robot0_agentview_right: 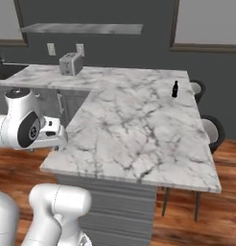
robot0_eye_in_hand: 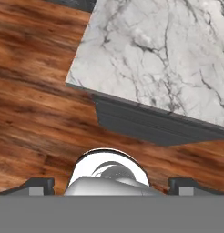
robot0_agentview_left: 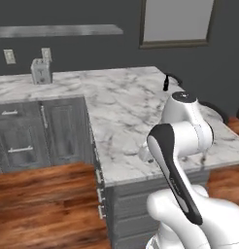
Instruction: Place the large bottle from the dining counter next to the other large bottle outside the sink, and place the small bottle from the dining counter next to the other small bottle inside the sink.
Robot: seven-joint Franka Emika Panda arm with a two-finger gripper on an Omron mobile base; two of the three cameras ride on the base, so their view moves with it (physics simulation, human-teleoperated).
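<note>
In the left base view, the white arm stands folded in front of the marble table. A small black bottle stands upright near the far right edge of the table, well apart from the arm. A toaster sits at the far left of the top, close to the dark wall, with two wall outlets behind it. Grey cabinets are under the left part of the top, and the floor is brown wood.

In the right base view, the bottle stands upright near the far right corner of the table, just beside the edge. Stools stand along that right side. The toaster is at the far left, and a shelf hangs on the wall above it.

In the hand view, the end effector is released, with its two tips far apart and nothing between them. It looks down on the wood floor and one corner of the table.
</note>
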